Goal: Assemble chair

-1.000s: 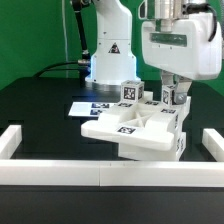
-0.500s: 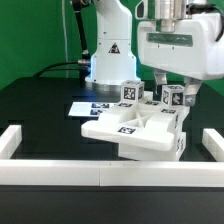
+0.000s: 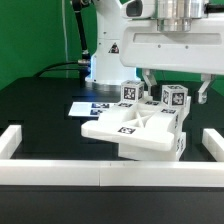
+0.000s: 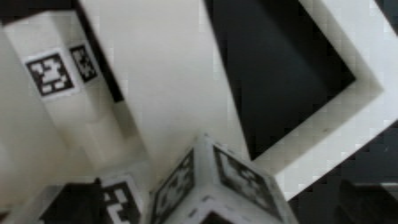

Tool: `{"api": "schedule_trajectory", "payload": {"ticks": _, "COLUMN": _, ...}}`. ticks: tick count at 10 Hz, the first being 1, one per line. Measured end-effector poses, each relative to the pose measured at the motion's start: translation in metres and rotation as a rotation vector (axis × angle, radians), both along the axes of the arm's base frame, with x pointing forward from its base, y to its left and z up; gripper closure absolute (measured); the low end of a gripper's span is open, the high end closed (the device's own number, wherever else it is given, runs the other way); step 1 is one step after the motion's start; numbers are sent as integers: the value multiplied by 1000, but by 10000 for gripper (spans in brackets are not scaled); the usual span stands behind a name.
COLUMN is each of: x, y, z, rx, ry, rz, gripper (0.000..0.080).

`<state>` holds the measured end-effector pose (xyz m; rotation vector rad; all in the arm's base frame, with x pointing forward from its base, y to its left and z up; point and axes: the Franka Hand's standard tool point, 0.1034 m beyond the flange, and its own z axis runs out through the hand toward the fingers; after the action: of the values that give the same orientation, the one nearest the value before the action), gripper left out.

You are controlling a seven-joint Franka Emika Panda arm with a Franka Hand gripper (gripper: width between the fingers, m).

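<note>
Gripper (image 3: 172, 88) at the same height, fingertips hidden.

White chair (image 4: 169, 110) parts fill view, tagged cube (image 4: 222, 185) nearest, black table (image 4: 267, 70) behind.

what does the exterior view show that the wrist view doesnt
Only the exterior view shows the arm's base, the marker board flat on the table, the white border rail and the whole chair, with the pincer raised above it; its fingers are open. Only the wrist view gives a blurred close-up of tagged faces from above. Both show the chair's tagged cube.
</note>
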<state>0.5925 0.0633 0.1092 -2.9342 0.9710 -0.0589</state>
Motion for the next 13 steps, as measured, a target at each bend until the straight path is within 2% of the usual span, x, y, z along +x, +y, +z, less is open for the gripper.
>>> {"api": "schedule_trajectory", "payload": {"ticks": 1, "x": 0, "y": -2, "z": 0, "rx": -7, "ry": -5, "rz": 125, "gripper": 151}}
{"api": "schedule_trajectory", "payload": {"ticks": 7, "x": 1, "y": -3, "z": 0, "rx": -37, "ry": -16, "rz": 490, "gripper": 151}}
{"api": "schedule_trajectory", "payload": {"ticks": 10, "x": 1, "y": -4, "z": 0, "rx": -56, "ry": -18, "rz": 651, "gripper": 151}}
{"api": "schedule_trajectory", "payload": {"ticks": 12, "x": 1, "y": -5, "z": 0, "rx": -58, "ry": -18, "rz": 683, "gripper": 178}}
{"api": "schedule_trajectory", "payload": {"ticks": 13, "x": 1, "y": -5, "z": 0, "rx": -58, "ry": -18, "rz": 682, "gripper": 367}}
